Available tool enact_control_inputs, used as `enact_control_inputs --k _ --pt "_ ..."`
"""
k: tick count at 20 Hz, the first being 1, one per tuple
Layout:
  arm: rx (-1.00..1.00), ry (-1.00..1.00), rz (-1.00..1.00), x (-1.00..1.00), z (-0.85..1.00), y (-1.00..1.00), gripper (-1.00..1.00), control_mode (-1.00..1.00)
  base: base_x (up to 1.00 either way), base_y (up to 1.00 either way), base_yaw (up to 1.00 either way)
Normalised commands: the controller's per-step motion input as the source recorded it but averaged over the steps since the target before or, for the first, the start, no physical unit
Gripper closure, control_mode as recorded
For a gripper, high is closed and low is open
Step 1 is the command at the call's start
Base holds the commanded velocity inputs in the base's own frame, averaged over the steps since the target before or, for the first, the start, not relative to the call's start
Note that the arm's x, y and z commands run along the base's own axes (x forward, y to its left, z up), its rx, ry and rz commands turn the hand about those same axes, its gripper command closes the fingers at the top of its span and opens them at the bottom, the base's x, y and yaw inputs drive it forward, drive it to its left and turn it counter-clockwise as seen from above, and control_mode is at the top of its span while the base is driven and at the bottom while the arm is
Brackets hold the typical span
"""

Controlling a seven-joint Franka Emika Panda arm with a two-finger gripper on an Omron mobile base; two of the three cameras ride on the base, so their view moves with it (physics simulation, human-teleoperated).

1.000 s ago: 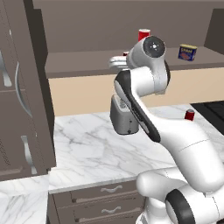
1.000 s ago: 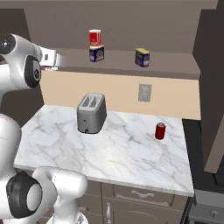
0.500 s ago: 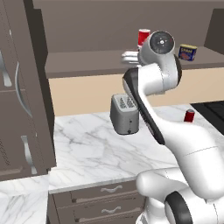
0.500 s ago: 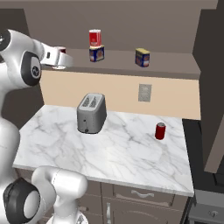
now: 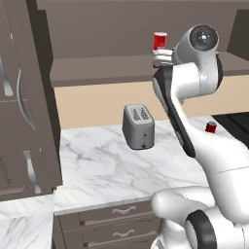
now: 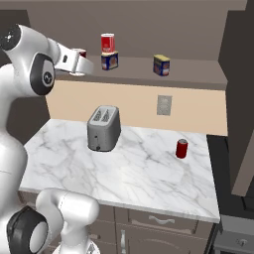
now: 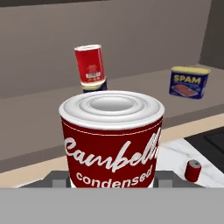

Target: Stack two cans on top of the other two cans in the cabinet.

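Red-and-white soup can gripped upright in gripper, raised at shelf level, left of the tins | red can stacked on blue tin in cabinet | second blue tin bare on top, further right | small red can on marble counter | toaster on counter

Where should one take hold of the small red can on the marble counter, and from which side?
Probably grip its round side wall at mid height, coming from the front. The small red can stands upright on the counter with free space around it, far from the toaster. The gripper holds the soup can.
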Motion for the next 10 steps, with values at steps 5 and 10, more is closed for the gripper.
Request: enact_control_inputs --k 5,10 --pt "0.04 0.0 0.0 -0.11 0.12 -0.42 1.0 -1.0 0.0 0.0 0.0" --pt "0.02 -0.01 0.0 -0.07 0.03 -0.4 1.0 -1.0 0.0 0.0 0.0"
